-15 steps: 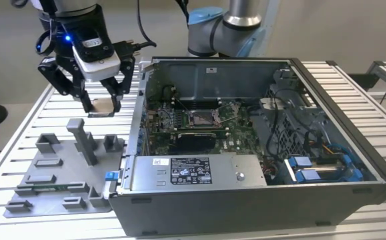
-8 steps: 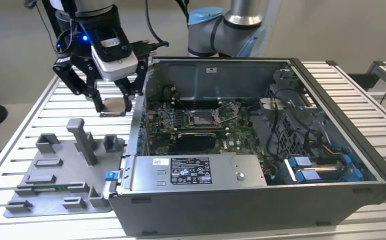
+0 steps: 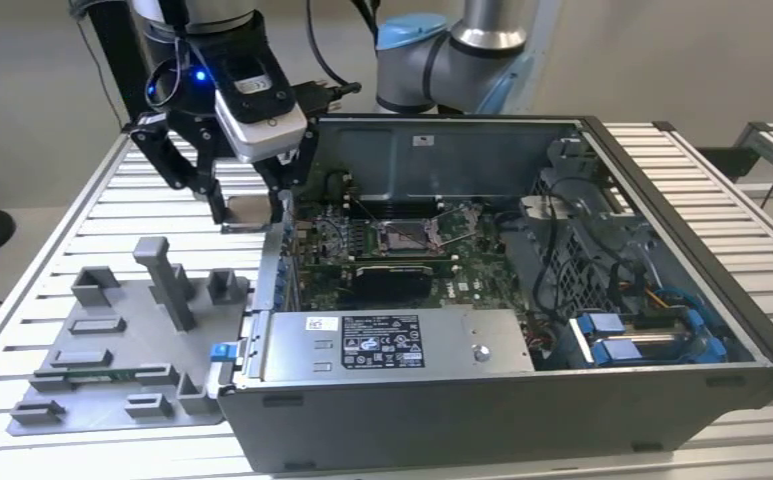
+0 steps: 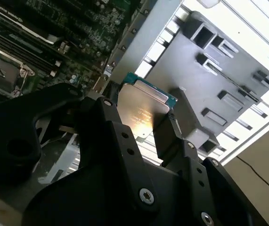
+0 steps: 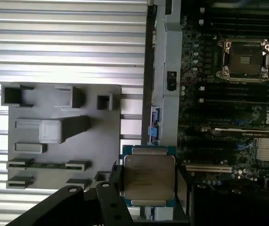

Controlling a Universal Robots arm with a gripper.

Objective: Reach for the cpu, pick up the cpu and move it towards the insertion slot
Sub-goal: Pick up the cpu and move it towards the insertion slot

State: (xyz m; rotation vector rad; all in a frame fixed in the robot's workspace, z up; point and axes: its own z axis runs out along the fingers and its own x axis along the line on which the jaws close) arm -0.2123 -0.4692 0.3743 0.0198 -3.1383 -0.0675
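The cpu [image 3: 247,212] is a thin square chip with a pale silvery top and a green rim, and my gripper [image 3: 249,203] is shut on it, one finger on each side. It hangs in the air above the left wall of the open computer case. In both wrist views the cpu [image 5: 148,176] [image 4: 141,108] sits between the black fingers [image 5: 113,181]. The insertion slot [image 3: 406,235] is a square socket with a shiny metal frame on the green board inside the case, to the exterior view's right of the gripper. It also appears in both wrist views [image 5: 245,59] [image 4: 0,70].
A grey fixture plate [image 3: 113,395] with upright blocks lies on the slatted table at the exterior view's left. The open case [image 3: 493,400] holds a power supply, cables and blue drive clips. A second arm's base [image 3: 453,50] stands behind the case.
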